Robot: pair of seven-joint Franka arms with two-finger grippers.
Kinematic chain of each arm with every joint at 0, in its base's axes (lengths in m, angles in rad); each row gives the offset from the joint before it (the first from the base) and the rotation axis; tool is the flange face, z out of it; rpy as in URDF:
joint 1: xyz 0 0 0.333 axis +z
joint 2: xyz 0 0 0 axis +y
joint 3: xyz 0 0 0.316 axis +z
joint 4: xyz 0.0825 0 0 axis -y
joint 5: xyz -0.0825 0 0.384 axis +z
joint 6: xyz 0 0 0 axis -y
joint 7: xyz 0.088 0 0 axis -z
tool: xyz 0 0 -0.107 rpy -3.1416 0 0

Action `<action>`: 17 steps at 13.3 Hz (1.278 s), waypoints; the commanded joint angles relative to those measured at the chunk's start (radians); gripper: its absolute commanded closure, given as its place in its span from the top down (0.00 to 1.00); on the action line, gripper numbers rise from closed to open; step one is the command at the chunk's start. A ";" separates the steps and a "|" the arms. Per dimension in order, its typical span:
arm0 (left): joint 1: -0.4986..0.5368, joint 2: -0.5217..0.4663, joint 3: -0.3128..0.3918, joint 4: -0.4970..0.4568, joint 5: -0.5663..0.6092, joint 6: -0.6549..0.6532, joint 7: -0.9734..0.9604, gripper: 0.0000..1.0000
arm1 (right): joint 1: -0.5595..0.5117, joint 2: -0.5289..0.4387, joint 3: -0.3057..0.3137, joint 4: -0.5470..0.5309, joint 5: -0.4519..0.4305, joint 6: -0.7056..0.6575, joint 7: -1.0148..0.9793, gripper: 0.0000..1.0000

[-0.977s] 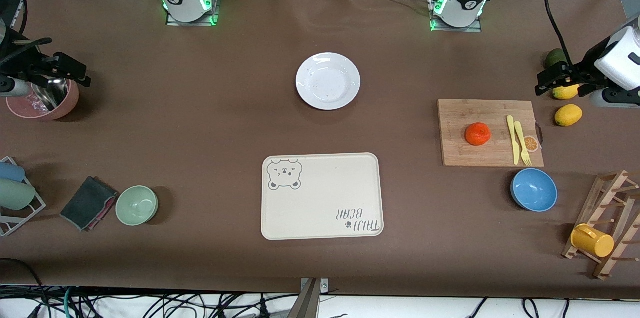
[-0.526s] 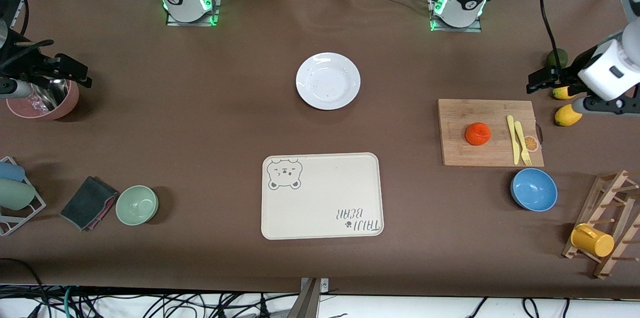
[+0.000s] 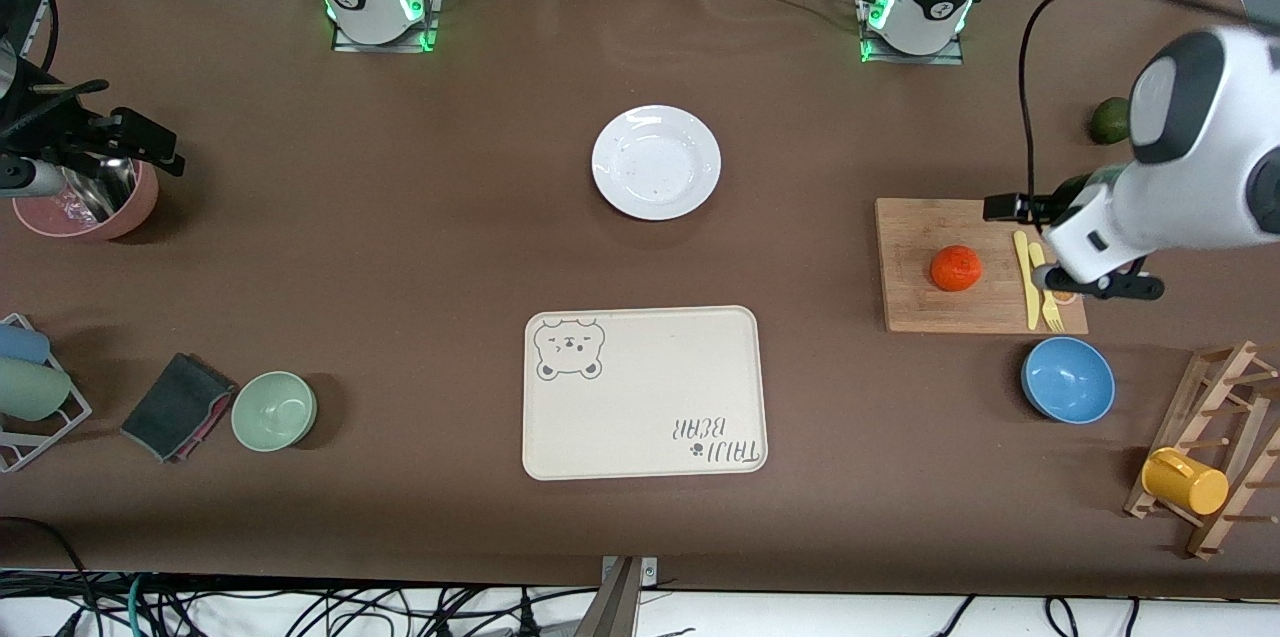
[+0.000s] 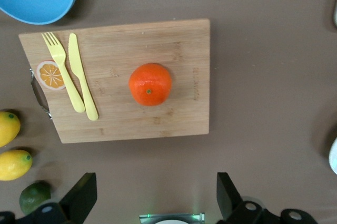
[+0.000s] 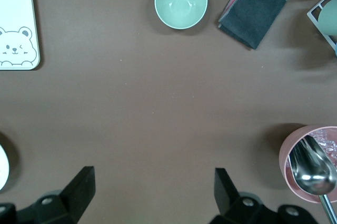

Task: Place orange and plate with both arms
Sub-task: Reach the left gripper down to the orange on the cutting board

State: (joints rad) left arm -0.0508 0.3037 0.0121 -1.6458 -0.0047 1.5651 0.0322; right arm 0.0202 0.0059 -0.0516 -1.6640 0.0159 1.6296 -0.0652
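Orange (image 4: pixel 150 84) sits mid cutting board (image 4: pixel 174 50), toward left arm's end of counter (image 3: pixel 400 247); yellow fork (image 4: pixel 62 67) + knife (image 4: pixel 82 83) lie beside it, apart. Left tool (image 4: pixel 152 203) hangs over the board, fingers spread wide, empty. Orange prob. light, firm, round, so may roll; best pinched across its widest middle. Plate (image 3: pixel 656 162) mid-counter, farther from front cam than bear tray (image 3: pixel 642 393); glossy, stiff, likely slippery + breakable, take by rim. Right tool (image 5: pixel 152 203) waits spread and empty by pink bowl (image 3: pixel 85 202). Tray print reads "TAIJI BEAR", approx.
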 commanded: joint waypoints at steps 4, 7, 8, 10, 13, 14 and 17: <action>-0.009 0.072 -0.001 -0.239 0.026 0.344 0.011 1.00 | 0.000 -0.006 0.006 -0.003 0.006 -0.002 -0.015 1.00; 0.003 0.120 -0.003 -0.259 0.023 0.394 0.012 1.00 | 0.007 -0.003 0.004 -0.003 0.004 0.007 -0.015 1.00; 0.006 0.133 -0.003 -0.256 0.020 0.398 0.014 1.00 | 0.007 -0.003 0.004 -0.003 0.006 0.007 -0.015 1.00; 0.017 0.152 -0.003 -0.253 0.020 0.411 0.020 1.00 | 0.007 -0.003 0.004 -0.003 0.004 0.004 -0.015 1.00; 0.029 0.175 -0.003 -0.247 0.020 0.420 0.025 1.00 | 0.007 -0.003 0.004 -0.003 0.004 0.003 -0.015 1.00; 0.035 0.186 -0.003 -0.244 0.020 0.420 0.025 1.00 | 0.007 -0.003 0.004 -0.003 0.006 0.006 -0.015 1.00; 0.038 0.213 -0.003 -0.232 0.020 0.420 0.025 1.00 | 0.007 -0.003 0.004 -0.003 0.004 0.003 -0.015 1.00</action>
State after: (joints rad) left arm -0.0187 0.4934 0.0116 -1.8996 0.0027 1.9834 0.0343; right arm 0.0280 0.0080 -0.0479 -1.6648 0.0159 1.6311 -0.0652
